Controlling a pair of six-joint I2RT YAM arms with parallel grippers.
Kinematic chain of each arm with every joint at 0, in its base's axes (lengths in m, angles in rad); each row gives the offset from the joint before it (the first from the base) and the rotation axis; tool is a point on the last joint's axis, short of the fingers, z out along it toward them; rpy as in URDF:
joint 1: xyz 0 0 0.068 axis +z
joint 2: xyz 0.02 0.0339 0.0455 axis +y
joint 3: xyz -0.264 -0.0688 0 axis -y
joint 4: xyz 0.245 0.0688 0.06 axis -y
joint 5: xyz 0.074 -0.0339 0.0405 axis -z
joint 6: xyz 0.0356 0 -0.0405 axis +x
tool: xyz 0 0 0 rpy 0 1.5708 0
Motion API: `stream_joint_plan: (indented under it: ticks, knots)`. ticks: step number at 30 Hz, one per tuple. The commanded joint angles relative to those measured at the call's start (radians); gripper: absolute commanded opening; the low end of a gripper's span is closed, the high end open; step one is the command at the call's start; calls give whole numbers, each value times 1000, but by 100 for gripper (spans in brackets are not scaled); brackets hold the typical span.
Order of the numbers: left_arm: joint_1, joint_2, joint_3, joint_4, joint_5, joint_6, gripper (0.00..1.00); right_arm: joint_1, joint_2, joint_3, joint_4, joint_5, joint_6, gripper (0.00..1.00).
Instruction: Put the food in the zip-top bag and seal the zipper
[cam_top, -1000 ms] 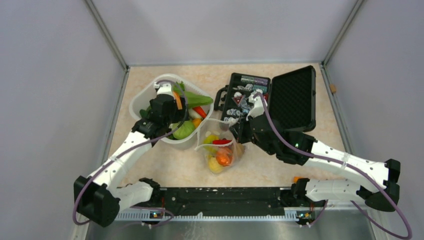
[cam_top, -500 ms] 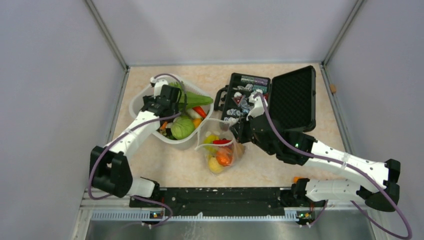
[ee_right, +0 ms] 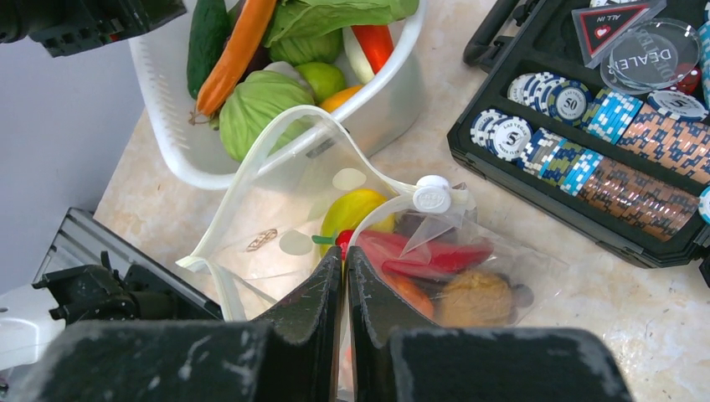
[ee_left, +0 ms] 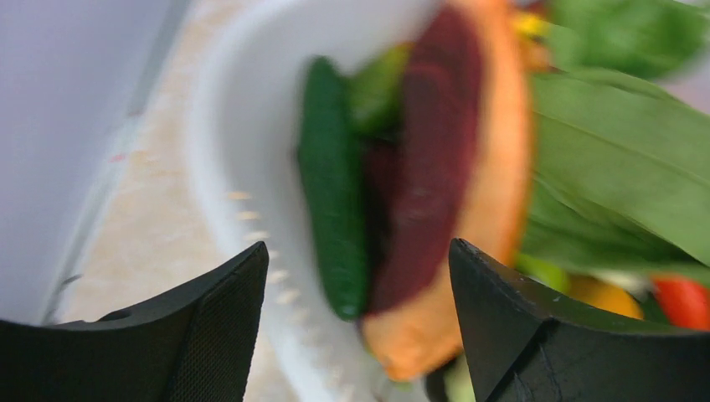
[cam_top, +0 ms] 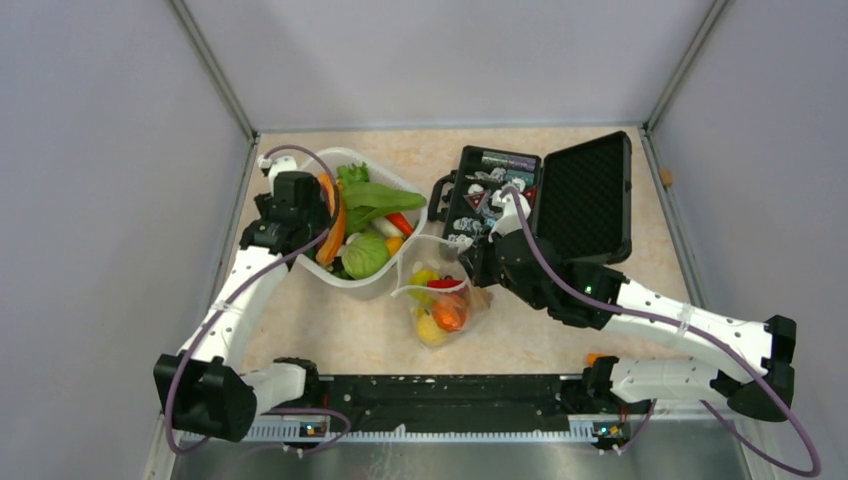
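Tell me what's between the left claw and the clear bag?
The white basket, holding the green cabbage and orange carrot, sits between the left gripper and the zip-top bag. The top view shows it.

**Q:** What colours mark the basket (ee_right: 167, 126) and its contents?
**A:** White basket. Inside it: orange carrot (ee_right: 237, 48), dark green cucumber (ee_right: 206, 35), pale green cabbage (ee_right: 255, 107).
**Q:** And beside the basket?
**A:** Clear zip-top bag (ee_right: 276, 209) printed with pale round dots, showing a yellow lemon (ee_right: 358, 209) and red pepper (ee_right: 423, 255). Black case (cam_top: 585, 195) with blue-and-white striped chips (ee_right: 536, 138). Beige speckled counter (ee_right: 636, 335).
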Motion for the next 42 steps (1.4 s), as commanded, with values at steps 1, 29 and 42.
stream_joint_plan:
  ticks: [1,29,42]
  knots:
    - [-4,-96,-2,124,533,99,79,-4,-1,29,31,10,-15,5]
    - [-149,300,-22,510,967,109,77,-4,63,64,12,22,14,5]
    - [-154,163,-279,1060,494,42,83,-4,43,56,7,22,14,5]
